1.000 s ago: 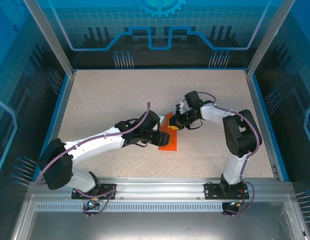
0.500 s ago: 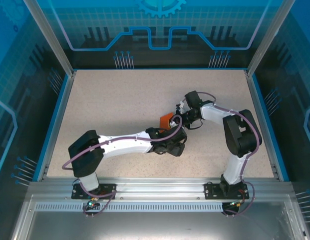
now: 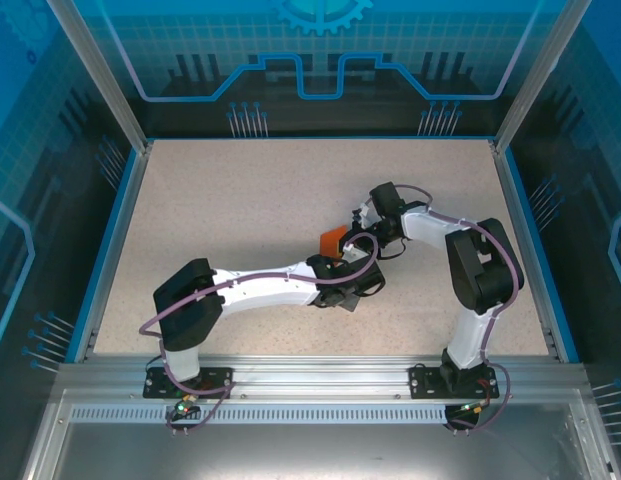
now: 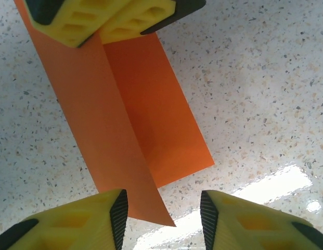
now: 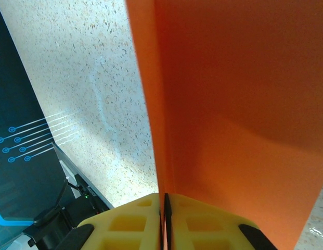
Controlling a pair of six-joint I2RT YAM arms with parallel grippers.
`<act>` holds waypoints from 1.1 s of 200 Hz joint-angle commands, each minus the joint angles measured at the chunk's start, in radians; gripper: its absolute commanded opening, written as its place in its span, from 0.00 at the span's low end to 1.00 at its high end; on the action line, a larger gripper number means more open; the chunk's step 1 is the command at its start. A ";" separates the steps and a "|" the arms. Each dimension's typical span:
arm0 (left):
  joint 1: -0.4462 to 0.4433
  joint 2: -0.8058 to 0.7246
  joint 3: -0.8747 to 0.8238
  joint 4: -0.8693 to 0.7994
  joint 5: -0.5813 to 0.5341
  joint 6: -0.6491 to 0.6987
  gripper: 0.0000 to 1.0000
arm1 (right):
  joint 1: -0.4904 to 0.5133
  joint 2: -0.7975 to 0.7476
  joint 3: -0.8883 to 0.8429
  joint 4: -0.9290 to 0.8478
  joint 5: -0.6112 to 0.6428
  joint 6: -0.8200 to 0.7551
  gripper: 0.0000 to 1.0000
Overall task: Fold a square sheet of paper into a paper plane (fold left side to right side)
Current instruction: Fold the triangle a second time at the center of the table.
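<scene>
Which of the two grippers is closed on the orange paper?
The right gripper: its jaws are shut on the square sheet of paper, while the left gripper stands open.

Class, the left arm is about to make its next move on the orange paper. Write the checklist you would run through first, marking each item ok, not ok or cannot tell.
1. Right gripper shut on the far end of the square sheet of paper: ok.
2. Left gripper open, nothing held: ok.
3. Paper's near corner sits in line with the gap between the left fingers: ok.
4. Fold lying flat on the table: not ok, one flap looks raised along the crease.
5. Folded edges matched: cannot tell.
</scene>
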 commanded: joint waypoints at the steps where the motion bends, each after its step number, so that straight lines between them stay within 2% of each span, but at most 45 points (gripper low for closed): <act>1: -0.011 0.013 0.028 -0.040 -0.031 -0.008 0.38 | 0.018 0.019 0.023 -0.032 0.003 -0.016 0.12; 67: -0.011 0.009 0.029 -0.029 -0.009 0.004 0.16 | 0.020 0.022 0.039 -0.051 0.005 -0.036 0.14; 119: -0.010 0.006 0.030 -0.022 0.007 0.005 0.05 | 0.020 0.020 0.051 -0.062 -0.001 -0.049 0.18; 140: -0.011 0.004 0.032 -0.022 0.015 0.004 0.03 | 0.018 0.005 0.056 -0.074 0.007 -0.065 0.32; 152: -0.009 0.002 0.030 -0.021 0.021 0.002 0.03 | 0.014 -0.018 0.059 -0.081 0.015 -0.074 0.37; 179: -0.001 -0.016 0.013 -0.002 0.055 -0.010 0.02 | -0.024 -0.127 0.045 -0.115 0.080 -0.104 0.55; 207: 0.022 -0.049 -0.031 0.048 0.114 -0.027 0.01 | -0.107 -0.253 -0.017 -0.136 0.083 -0.131 0.67; 220: 0.032 -0.060 -0.047 0.062 0.138 -0.033 0.01 | -0.142 -0.302 -0.062 -0.136 0.071 -0.143 0.68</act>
